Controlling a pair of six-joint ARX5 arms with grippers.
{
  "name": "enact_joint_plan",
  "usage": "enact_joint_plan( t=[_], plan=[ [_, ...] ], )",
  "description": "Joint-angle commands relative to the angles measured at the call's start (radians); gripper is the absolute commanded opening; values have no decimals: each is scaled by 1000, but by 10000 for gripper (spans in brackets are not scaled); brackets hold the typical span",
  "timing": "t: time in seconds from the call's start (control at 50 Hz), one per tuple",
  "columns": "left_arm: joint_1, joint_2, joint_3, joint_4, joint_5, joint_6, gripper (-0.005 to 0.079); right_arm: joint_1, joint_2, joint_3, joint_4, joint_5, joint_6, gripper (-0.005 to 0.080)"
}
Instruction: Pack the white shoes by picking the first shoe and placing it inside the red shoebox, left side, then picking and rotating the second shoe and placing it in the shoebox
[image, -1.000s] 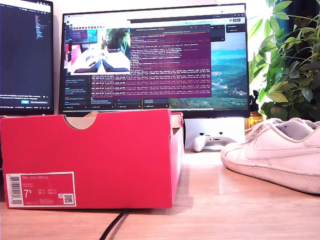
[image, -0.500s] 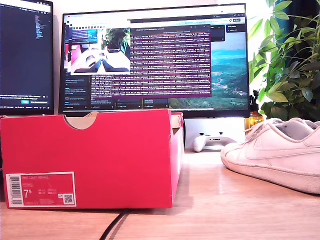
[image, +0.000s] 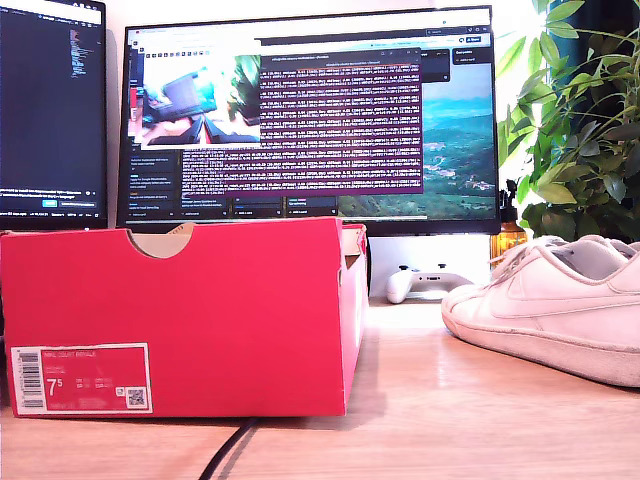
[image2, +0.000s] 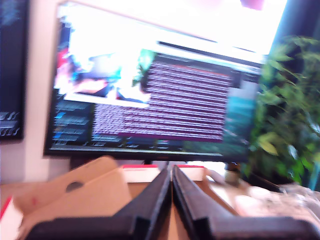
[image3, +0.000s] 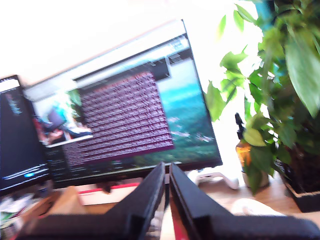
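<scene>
The red shoebox (image: 180, 320) stands open-topped at the exterior view's left, its size label facing the camera. A white shoe (image: 545, 310) lies on its sole on the wooden desk at the exterior view's right, toe towards the box. Neither arm shows in the exterior view. My first gripper (image2: 171, 169) is shut with nothing in it, raised above the box's brown inside (image2: 85, 192) and aimed at the monitor. My second gripper (image3: 167, 165) is also shut, with a blurred white shoe (image3: 250, 206) low beside it.
A wide monitor (image: 310, 120) and a second screen (image: 50, 110) stand behind the box. A white game controller (image: 425, 282), an amber bottle (image: 508, 238) and a leafy plant (image: 580, 120) sit at the back on the exterior view's right. A black cable (image: 225, 455) runs under the box's front.
The shoebox and the shoe have not moved. Only the small camera picture on the monitor has changed.
</scene>
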Motion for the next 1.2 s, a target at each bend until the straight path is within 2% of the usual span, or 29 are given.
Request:
enact_joint_plan(
  t=[0.0,0.16,0.18,0.26,0.34,0.38,0.4,0.54,0.7,0.92,1.04,1.18],
  plan=[
    [-3,52,46,-57,29,72,-19,0,60,40,-45,-6,0,-5],
    [-4,206,211,-238,91,167,-19,0,203,171,-150,-27,-4,-5],
    [-6,225,231,-264,93,223,-19,0,219,183,-159,-32,-7,-5],
    [-20,307,311,-384,89,320,-19,0,303,244,-199,-38,-12,-5],
    [-42,386,383,-525,53,438,-19,0,383,299,-248,-53,-29,-5],
    [-58,426,413,-596,35,460,-19,0,424,328,-277,-56,-32,-5],
    [-66,441,424,-625,3,496,-19,0,443,340,-289,-56,-34,-5],
    [-157,539,463,-783,-101,567,-19,0,573,418,-369,-56,-74,-5],
    [-313,618,463,-857,-229,572,-19,0,688,468,-410,-62,-106,-5],
    [-558,777,463,-875,-504,588,-19,0,787,489,-418,-105,-109,-5],
    [-628,883,463,-872,-612,587,-19,0,824,490,-436,-123,-109,-5],
    [-651,993,463,-845,-715,587,-19,0,871,520,-507,-142,-119,-5]
  ],
)
